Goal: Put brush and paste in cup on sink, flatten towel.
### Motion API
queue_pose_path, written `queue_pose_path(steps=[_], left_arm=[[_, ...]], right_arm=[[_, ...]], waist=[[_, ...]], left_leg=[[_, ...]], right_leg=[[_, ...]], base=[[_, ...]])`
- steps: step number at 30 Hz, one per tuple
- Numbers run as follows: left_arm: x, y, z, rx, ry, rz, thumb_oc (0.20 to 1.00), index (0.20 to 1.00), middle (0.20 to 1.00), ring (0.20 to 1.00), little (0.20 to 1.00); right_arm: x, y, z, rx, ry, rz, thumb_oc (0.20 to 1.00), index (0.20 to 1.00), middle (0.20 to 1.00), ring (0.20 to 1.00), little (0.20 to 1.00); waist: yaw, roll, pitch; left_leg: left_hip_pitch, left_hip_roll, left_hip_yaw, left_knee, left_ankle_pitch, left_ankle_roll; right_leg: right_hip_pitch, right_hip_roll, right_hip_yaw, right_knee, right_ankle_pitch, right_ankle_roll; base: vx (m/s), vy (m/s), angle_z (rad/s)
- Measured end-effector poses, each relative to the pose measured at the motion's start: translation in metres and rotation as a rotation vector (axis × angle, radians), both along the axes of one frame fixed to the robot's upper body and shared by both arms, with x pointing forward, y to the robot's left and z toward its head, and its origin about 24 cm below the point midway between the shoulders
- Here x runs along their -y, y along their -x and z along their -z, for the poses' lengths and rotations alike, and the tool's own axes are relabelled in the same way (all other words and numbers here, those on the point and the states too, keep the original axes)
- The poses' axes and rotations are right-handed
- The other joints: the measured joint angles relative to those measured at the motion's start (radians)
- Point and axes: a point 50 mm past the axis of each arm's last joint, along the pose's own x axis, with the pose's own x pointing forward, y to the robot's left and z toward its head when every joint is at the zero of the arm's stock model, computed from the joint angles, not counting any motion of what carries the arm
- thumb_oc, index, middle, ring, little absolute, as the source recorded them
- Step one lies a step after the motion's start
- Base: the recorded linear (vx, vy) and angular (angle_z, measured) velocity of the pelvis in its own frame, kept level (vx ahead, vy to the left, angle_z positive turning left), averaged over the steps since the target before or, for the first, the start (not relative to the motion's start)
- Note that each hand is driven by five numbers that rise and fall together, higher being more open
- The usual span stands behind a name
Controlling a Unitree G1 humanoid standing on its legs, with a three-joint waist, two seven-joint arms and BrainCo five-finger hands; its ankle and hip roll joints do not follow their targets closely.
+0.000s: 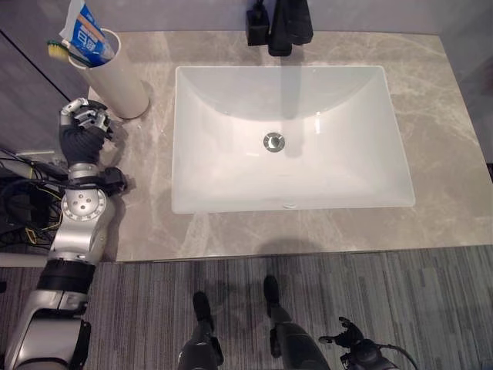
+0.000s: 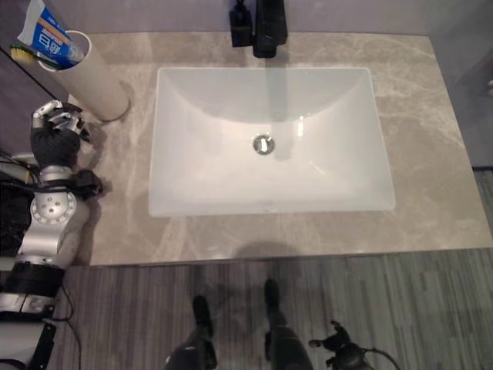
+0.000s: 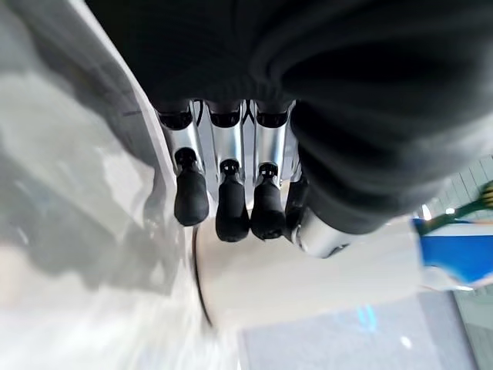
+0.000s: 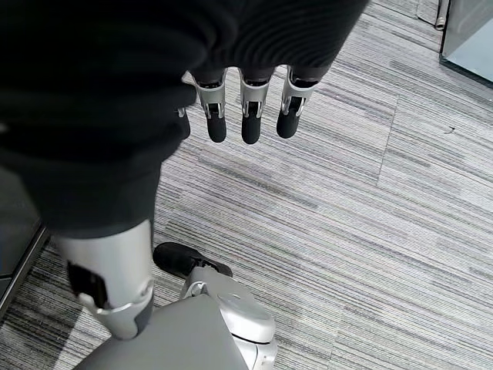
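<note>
The toothbrush point(image 1: 58, 51) and the toothpaste point(image 1: 86, 35) are both mostly buried in the cup point(image 1: 115, 77), so only the yellow-green bristle end of the brush and the top of the blue and white tube stick out. The cup stands on the worktop point(image 1: 447, 139) at its back left corner, just beside the basin point(image 1: 289, 139), and in the right eye view the tube is cut off at the top edge. The black tap point(image 1: 289, 27) at the back is cropped too, with a small black thing point(image 1: 256, 27) next to it that I can't make out.

Count: 1 cup, 1 brush, 1 tube, 1 basin with 1 drain point(image 1: 273, 142).

The left hand point(image 1: 86, 123) sits just in front of the cup, fingers point(image 3: 231, 208) curled closed and apart from the cup wall, holding nothing. The right hand point(image 4: 245, 104) is down low over the striped grey floor point(image 4: 400, 231), fingers straight, nothing in it either.
</note>
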Motion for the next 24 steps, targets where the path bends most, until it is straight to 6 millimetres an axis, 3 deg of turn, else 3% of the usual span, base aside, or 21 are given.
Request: queue_pose_path(steps=[4, 12, 18, 24], left_arm=[[0.001, 0.003, 0.005, -0.020, -0.012, 0.021, 0.200, 0.200, 0.200, 0.200, 0.200], [0.001, -0.011, -0.007, -0.004, -0.025, -0.004, 0.200, 0.200, 0.200, 0.200, 0.200], [0.001, -0.022, -0.025, 0.008, -0.089, -0.033, 0.200, 0.200, 0.200, 0.200, 0.200], [-0.022, -0.039, -0.049, -0.054, -0.217, -0.168, 0.200, 0.200, 0.200, 0.200, 0.200]], right_arm=[[0.002, 0.004, 0.001, -0.015, 0.005, 0.005, 1.000, 1.000, 1.000, 1.000, 1.000], [0.003, 0.005, 0.002, -0.022, 0.008, 0.007, 1.000, 1.000, 1.000, 1.000, 1.000], [0.005, 0.007, 0.002, -0.025, 0.013, 0.009, 1.000, 1.000, 1.000, 1.000, 1.000], [0.005, 0.011, 0.003, -0.035, 0.014, 0.007, 1.000, 1.000, 1.000, 1.000, 1.000]], waist=[[0.002, 0.006, -0.004], [-0.001, 0.010, -0.009], [-0.008, 0.009, -0.010], [-0.032, 0.002, -0.011]], left_leg=[[-0.001, 0.000, 0.000, 0.000, 0.000, 0.000], [-0.019, 0.000, 0.002, 0.000, 0.002, 0.000], [-0.038, 0.001, 0.005, 0.000, 0.004, -0.001], [-0.055, 0.001, 0.009, 0.000, 0.006, 0.000]], right_leg=[[-0.002, 0.000, 0.000, 0.000, 0.000, 0.000], [-0.021, 0.001, 0.002, 0.000, 0.002, -0.003], [-0.042, 0.002, 0.005, 0.000, 0.008, -0.003], [-0.061, 0.003, 0.008, 0.000, 0.011, -0.004]], base=[[0.00, 0.000, 0.00], [0.00, 0.000, 0.00], [0.00, 0.000, 0.00], [0.00, 0.008, -0.01]])
